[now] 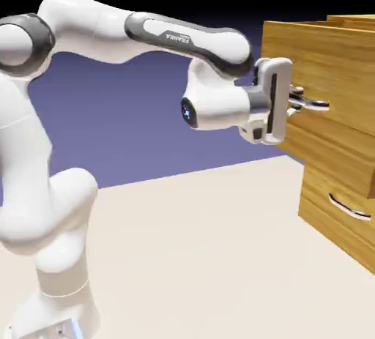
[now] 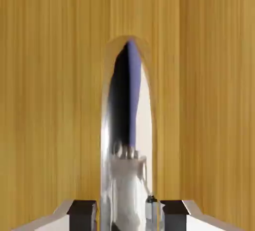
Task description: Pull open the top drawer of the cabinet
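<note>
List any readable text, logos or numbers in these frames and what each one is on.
"FRANKA": small white lettering on the dark grey band of the white robot arm's forearm, exterior view; a still smaller line beneath it is too blurred to read.
Golden-brown wood-grain cabinet, its curved silver metal handles and the grey two-finger gripper: no text.
Hand view: none.

White rounded arm (image 1: 88,26), dark grey joint bands, blue wrist light.

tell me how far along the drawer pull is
Done: the hand is shut on the top drawer's handle, which sits between the fingertips. In hand: the top drawer already juts out from the cabinet. Left: pulling it further open.
</note>
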### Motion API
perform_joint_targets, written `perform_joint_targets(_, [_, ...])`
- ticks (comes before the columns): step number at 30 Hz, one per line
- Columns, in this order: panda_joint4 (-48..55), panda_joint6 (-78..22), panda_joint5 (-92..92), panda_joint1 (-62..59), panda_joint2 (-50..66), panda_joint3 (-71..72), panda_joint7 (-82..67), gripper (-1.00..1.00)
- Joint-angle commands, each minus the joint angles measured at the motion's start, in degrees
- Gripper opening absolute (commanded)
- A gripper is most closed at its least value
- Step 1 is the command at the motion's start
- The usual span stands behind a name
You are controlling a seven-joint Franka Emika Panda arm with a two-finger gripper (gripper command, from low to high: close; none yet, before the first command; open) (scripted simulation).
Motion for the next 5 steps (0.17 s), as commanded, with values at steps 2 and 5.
perform_joint_targets(2, [-0.8, 0.0, -0.4, 0.7, 0.9, -0.6, 0.5, 1.0])
perform_joint_targets(5, [-4.5, 0.3, -2.2, 2.9, 5.0, -2.7, 2.9, 1.0])
